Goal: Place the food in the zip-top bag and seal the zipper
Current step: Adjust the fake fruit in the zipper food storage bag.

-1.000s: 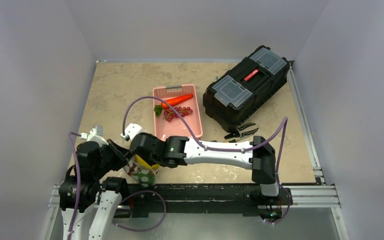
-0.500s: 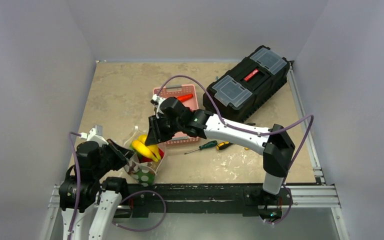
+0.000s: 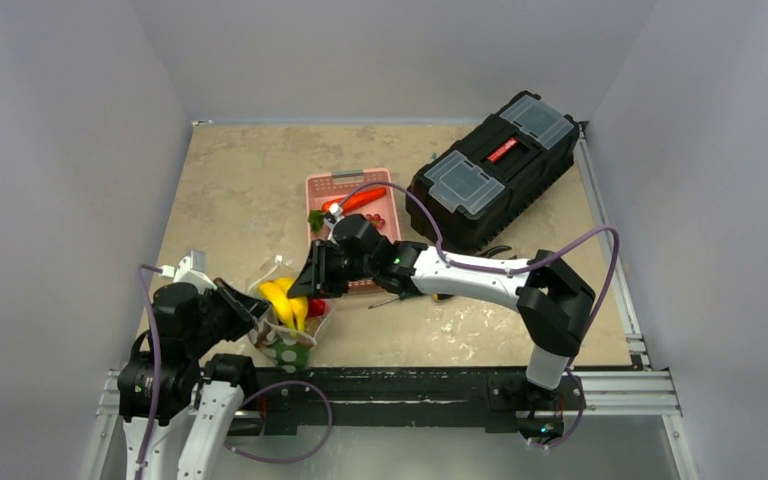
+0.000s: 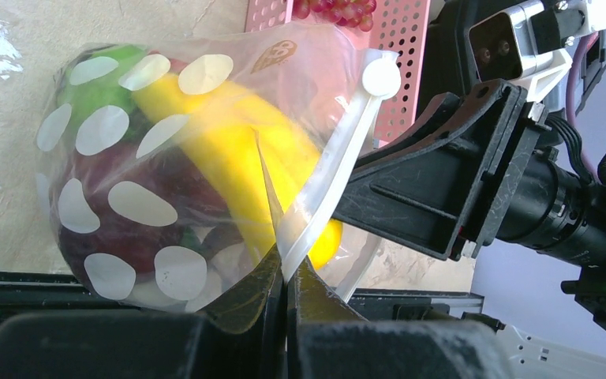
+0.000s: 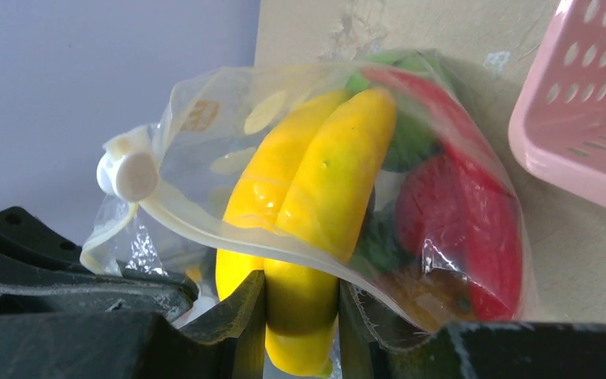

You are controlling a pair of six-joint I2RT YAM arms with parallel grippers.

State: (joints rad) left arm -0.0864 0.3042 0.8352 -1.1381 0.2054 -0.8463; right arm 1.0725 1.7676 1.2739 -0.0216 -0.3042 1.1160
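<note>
The zip-top bag (image 3: 287, 348) stands at the near left of the table, mouth up, with its white-spotted bottom part down. My left gripper (image 4: 286, 268) is shut on the zipper (image 4: 331, 170) strip at the mouth edge, below its white slider (image 4: 381, 77). The yellow banana bunch (image 5: 323, 181) sticks partway into the bag, beside red (image 5: 458, 221) and green pieces. My right gripper (image 5: 301, 304) is shut on the banana's outer end, just outside the mouth. An orange carrot (image 3: 360, 198) and dark-red grapes (image 3: 372, 222) lie in the pink basket (image 3: 352, 181).
A black toolbox (image 3: 490, 170) sits at the back right. The pink basket lies just behind my right wrist, and a screwdriver tip (image 3: 385, 298) peeks out from under the right arm. Grey walls close in both sides.
My right gripper has turned nearly in place at the bag, and more of the banana now shows from above. The left gripper has held still.
</note>
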